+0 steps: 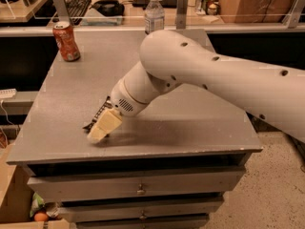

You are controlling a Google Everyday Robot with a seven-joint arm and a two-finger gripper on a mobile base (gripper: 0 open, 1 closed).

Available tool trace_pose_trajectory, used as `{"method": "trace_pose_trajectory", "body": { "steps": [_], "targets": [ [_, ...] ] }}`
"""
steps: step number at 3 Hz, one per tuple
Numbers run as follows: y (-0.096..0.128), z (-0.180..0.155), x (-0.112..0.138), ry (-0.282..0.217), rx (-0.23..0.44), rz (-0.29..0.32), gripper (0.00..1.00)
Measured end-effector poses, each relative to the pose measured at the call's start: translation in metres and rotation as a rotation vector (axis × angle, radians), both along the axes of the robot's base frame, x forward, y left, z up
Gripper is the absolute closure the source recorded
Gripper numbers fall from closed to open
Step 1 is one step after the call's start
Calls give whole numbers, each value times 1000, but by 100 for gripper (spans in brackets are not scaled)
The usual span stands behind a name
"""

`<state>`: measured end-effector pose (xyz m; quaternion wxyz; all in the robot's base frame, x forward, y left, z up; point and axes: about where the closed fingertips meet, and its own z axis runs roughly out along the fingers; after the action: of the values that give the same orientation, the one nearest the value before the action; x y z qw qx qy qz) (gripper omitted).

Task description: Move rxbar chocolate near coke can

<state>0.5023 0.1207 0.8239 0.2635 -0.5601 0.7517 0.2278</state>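
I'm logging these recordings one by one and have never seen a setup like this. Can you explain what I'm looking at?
There is one camera view, looking down at a grey table with drawers below. Where the camera is mounted is not on record. The big white tube coming in from the right is the robot's single arm. At its end is the gripper, low over the front left part of the table. The dark flat thing at the gripper is probably the rxbar chocolate; whether it is gripped cannot be told. The coke can stands upright near the back left corner, well apart from the gripper. A clear water bottle stands at the back, beyond the arm.
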Motion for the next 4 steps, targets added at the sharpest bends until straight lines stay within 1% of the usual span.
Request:
{"method": "trace_pose_trajectory", "body": {
  "steps": [3, 4],
  "targets": [
    [-9, 6, 7, -78, 33, -77, 88],
    [-24, 28, 19, -140, 22, -108, 100]
  ]
}}
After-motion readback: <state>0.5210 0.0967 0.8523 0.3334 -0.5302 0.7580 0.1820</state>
